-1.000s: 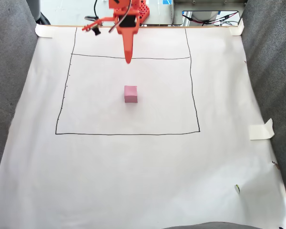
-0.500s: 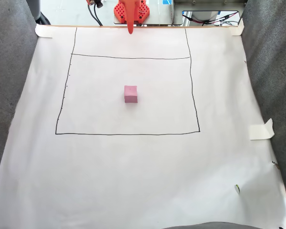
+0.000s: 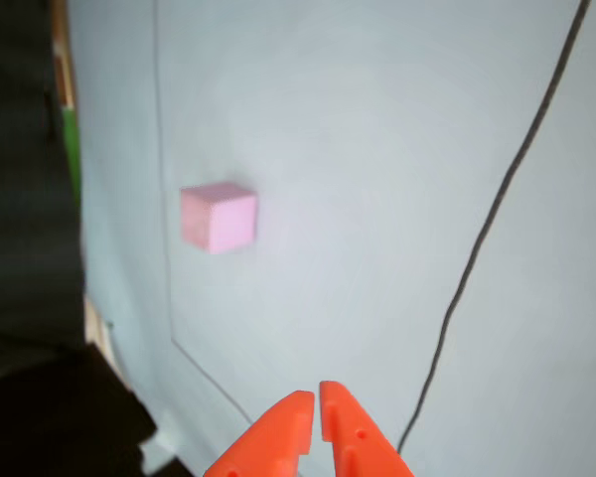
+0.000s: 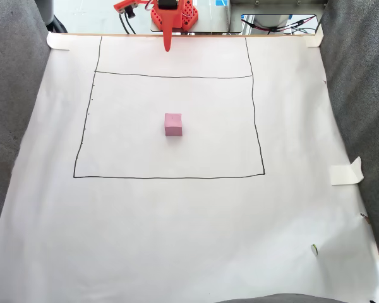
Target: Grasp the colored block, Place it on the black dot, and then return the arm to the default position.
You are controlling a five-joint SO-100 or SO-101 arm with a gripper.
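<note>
Since a second ago, the orange arm has pulled back from over the drawn rectangle to the far edge of the white paper sheet, and in the last half second its tip has shifted slightly to the left in the fixed view. The gripper now points down at the paper's top edge, well apart from the pink foam cube, which has not moved. The cube sits on the paper near the middle of the hand-drawn black rectangle.

In the other view, the gripper enters from the bottom edge. Its two orange fingers are pressed together with only a hairline seam between them, and they hold nothing. The cube appears further up and to the left in that view, just beside a thin drawn line. A dark thin cord or line runs diagonally at the right.

No black dot can be made out in either view; it may lie beneath the cube, which would mean the placing is done and the arm is returning to rest. To finish well, the arm should fold back smoothly, keeping the closed fingers high and clear of the paper and staying away from the cube.
</note>
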